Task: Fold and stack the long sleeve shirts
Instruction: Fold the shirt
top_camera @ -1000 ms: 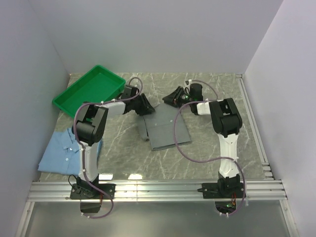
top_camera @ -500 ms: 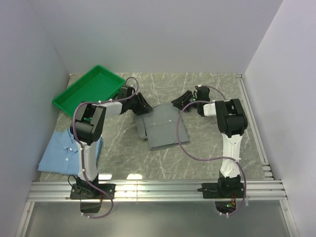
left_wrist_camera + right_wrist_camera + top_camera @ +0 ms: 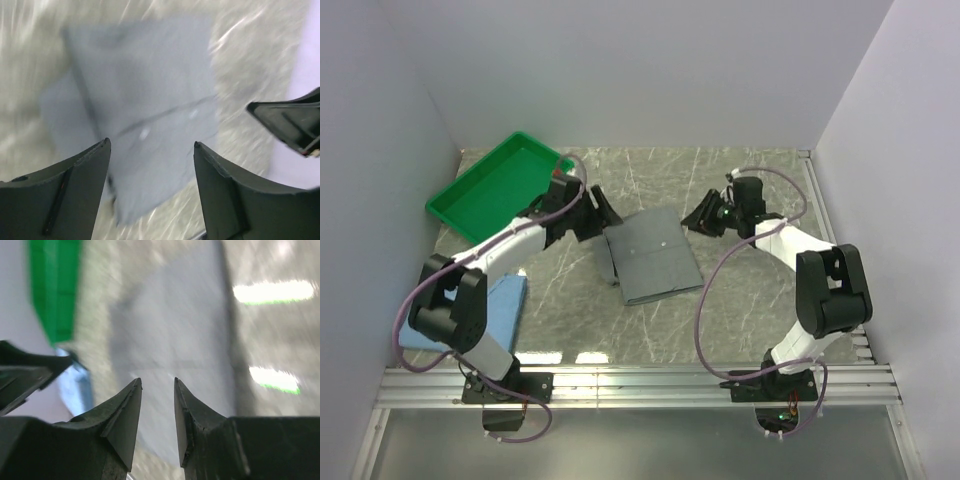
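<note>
Two shirts share the marbled table (image 3: 760, 300), and they lie well apart, so I'd say the stacking is not yet done. Off in the far left corner sits the green tray (image 3: 470, 178), clear of the work. The grey shirt (image 3: 650, 258) lies mid-table folded, with a part still sticking out on its left side, where both arms can reach it. The light blue shirt (image 3: 508, 293) waits at the near left edge, partly hidden by the left arm (image 3: 450, 310).

The left gripper (image 3: 150, 145) hovers above the grey cloth's left side, fingers spread wide and empty. The right gripper (image 3: 158, 382) hovers off its far right corner, tips only narrowly parted, nothing between them.

No label or writing is legible anywhere.
</note>
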